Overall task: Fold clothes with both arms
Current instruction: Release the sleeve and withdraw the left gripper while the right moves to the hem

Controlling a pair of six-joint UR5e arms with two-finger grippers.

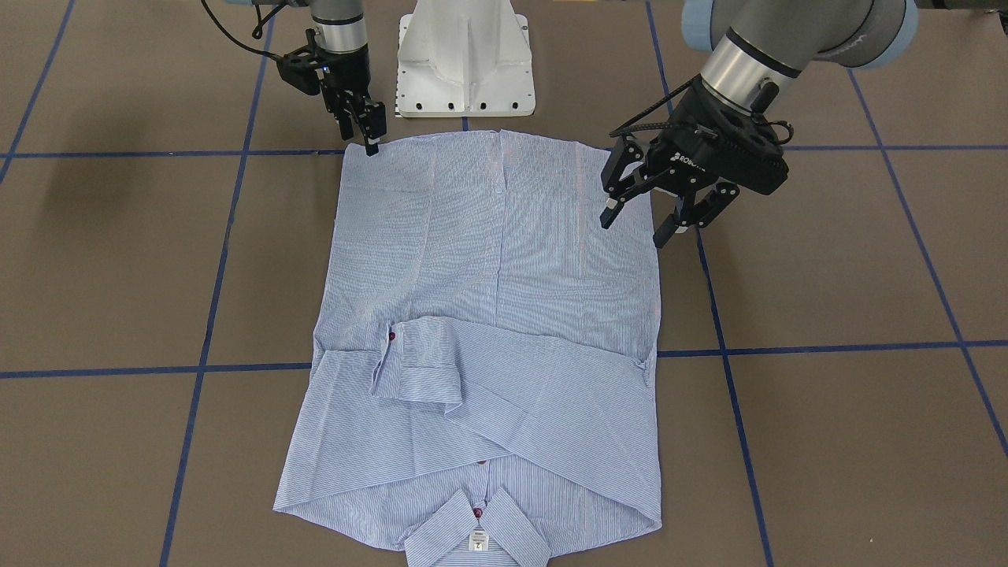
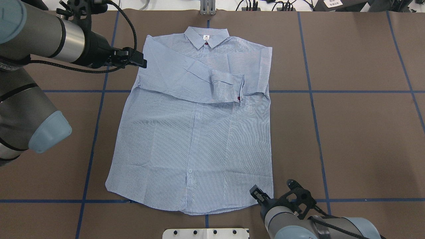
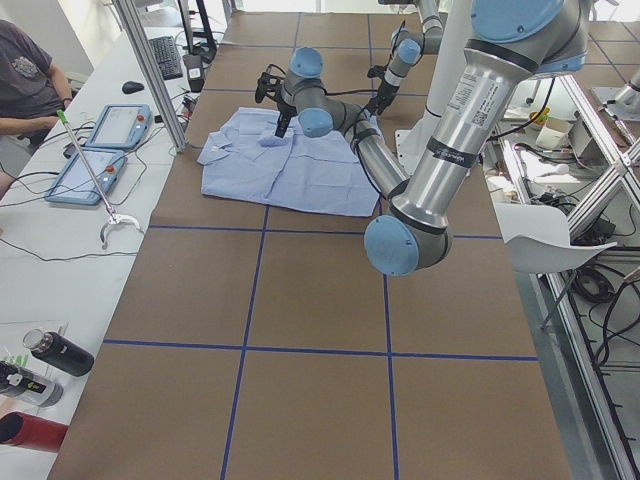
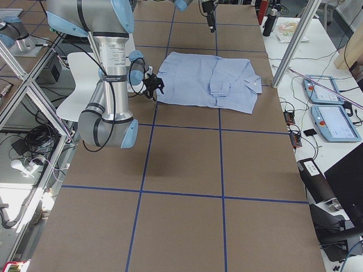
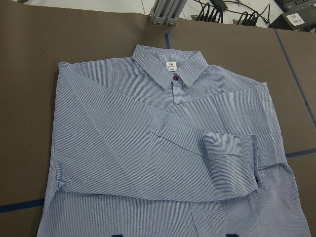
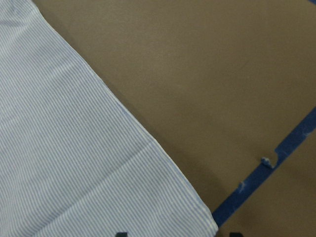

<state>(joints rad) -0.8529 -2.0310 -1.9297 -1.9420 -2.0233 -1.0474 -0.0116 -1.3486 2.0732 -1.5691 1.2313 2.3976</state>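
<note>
Sleeves (image 1: 504, 386) lie folded across the shirt (image 1: 488, 236); next, left tool (image 1: 638, 227) and right tool (image 1: 366, 134), both spread, must pinch its edges.

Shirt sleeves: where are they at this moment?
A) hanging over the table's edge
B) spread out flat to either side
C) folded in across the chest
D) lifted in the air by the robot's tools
C: on the shirt, both sleeves lie folded across the chest just below the collar, with one cuff on top.
</note>
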